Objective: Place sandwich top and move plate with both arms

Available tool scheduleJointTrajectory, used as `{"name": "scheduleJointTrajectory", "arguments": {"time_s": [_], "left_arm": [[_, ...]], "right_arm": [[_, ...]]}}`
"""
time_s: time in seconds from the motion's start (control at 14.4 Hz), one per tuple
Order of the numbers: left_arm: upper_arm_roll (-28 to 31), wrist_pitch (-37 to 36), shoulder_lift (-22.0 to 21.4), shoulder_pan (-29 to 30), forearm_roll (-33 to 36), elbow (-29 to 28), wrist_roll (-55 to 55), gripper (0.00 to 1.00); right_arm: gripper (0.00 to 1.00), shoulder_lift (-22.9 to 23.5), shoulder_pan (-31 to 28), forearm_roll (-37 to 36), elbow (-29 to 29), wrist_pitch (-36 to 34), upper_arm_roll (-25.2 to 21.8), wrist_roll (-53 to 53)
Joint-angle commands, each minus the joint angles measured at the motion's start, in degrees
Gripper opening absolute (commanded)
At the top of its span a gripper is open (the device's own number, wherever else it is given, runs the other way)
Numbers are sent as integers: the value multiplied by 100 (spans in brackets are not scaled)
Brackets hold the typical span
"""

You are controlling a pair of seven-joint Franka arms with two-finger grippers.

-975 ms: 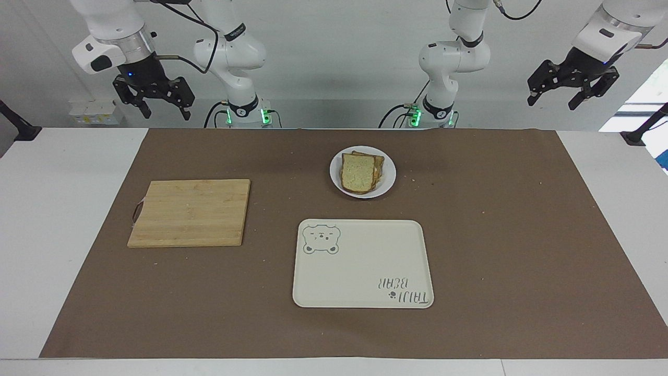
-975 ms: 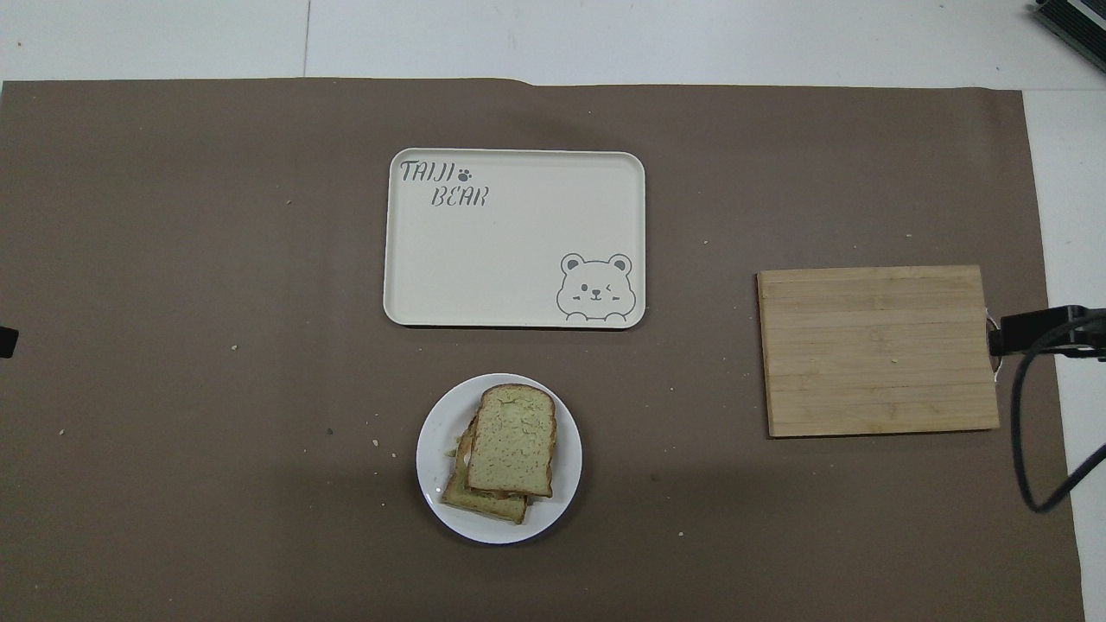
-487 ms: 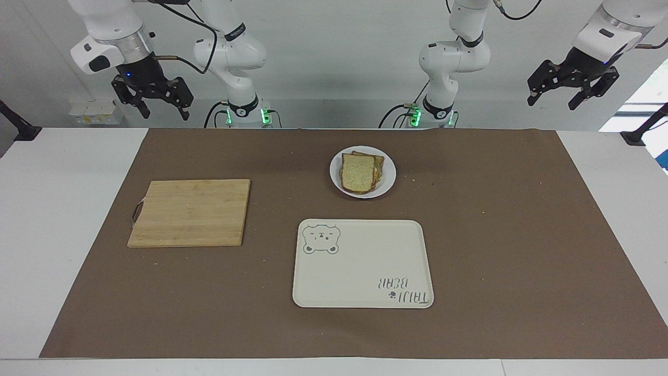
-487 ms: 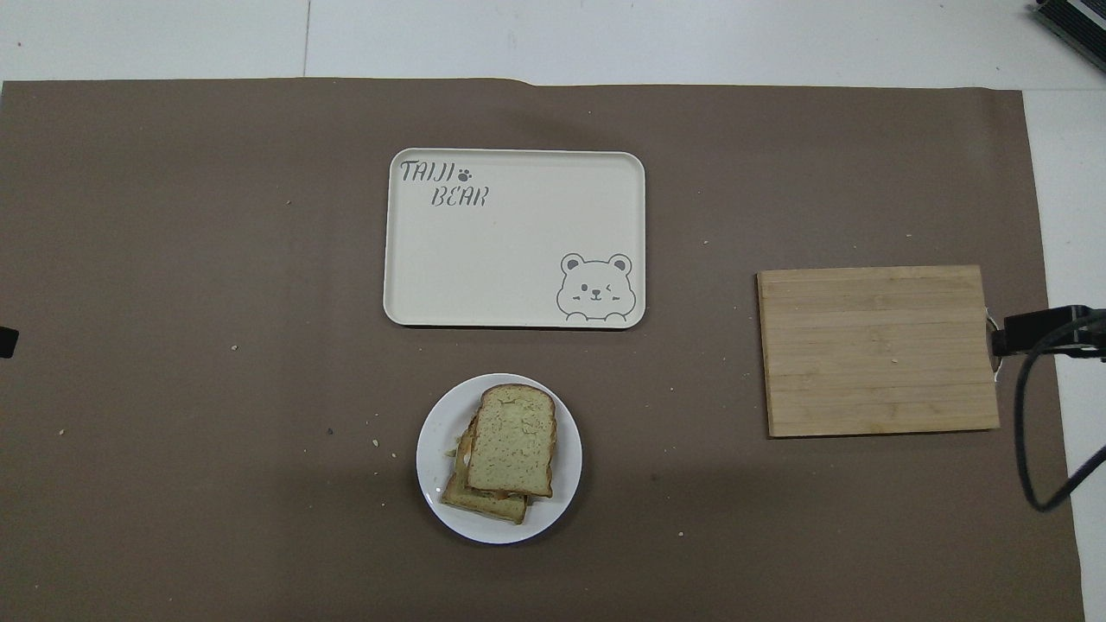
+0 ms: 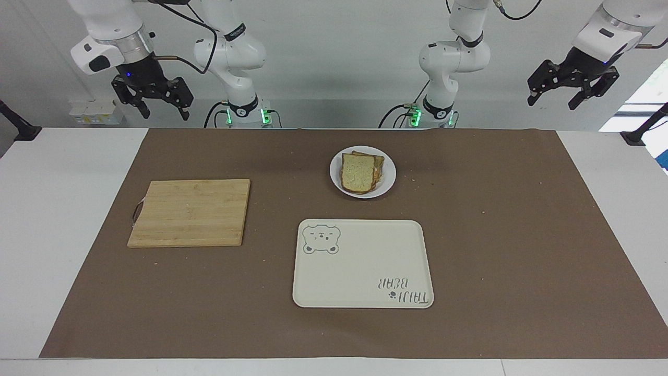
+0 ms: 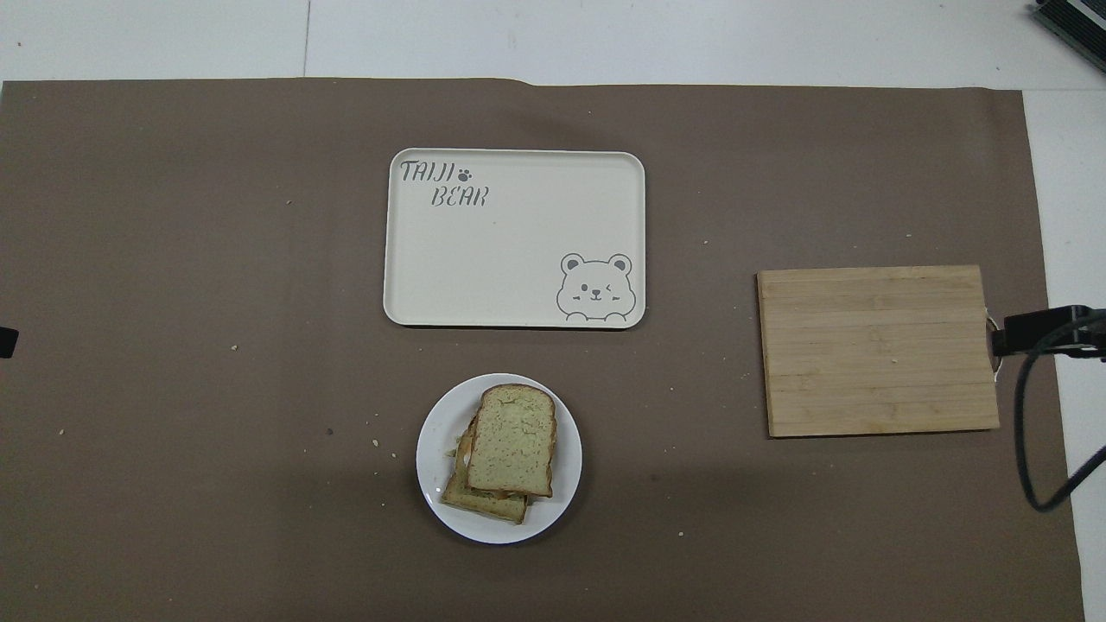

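Observation:
The sandwich top [image 5: 357,172] [image 6: 511,441], a pale slice with a brown crust, lies on a stack of bread slices on the small white plate [image 5: 389,175] [image 6: 431,456]. The plate stands on the brown mat, nearer to the robots than the tray. My right gripper [image 5: 164,110] hangs open and empty in the air, high over the table's edge at the right arm's end. My left gripper [image 5: 554,99] hangs open and empty, high at the left arm's end. In the overhead view only a tip of each shows at the side edges.
A cream rectangular tray [image 5: 362,263] [image 6: 514,238] with a bear drawing lies farther from the robots than the plate. A wooden cutting board [image 5: 189,212] [image 6: 877,350] lies toward the right arm's end. Crumbs dot the brown mat [image 5: 522,235].
The right gripper has not moved. The left gripper, the plate and the bread have not moved.

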Motion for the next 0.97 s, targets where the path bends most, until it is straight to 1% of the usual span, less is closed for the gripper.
{"name": "scheduleJointTrajectory", "arguments": {"time_s": [0.0,0.21,0.42,0.77,0.84,0.91], "left_arm": [[-7,-51,-86,13,-13,-62,-58,100],[2,-77,-95,21,-12,-62,-67,100],[11,-314,-104,22,-12,-62,-85,100],[2,-182,-112,22,-47,-88,-41,100],[-7,-165,-156,13,-222,-201,-41,100],[10,-104,-269,21,-545,-411,-41,100]], "right_arm": [[100,-133,-60,-49,-144,54,33,-19],[100,-133,-60,-49,-152,54,33,-19],[100,-133,-60,-49,-152,72,33,-19],[100,-133,-60,-49,-152,63,33,-19],[100,-133,-60,-49,-152,72,33,-19],[100,-133,-60,-49,-152,63,33,-19]]}}
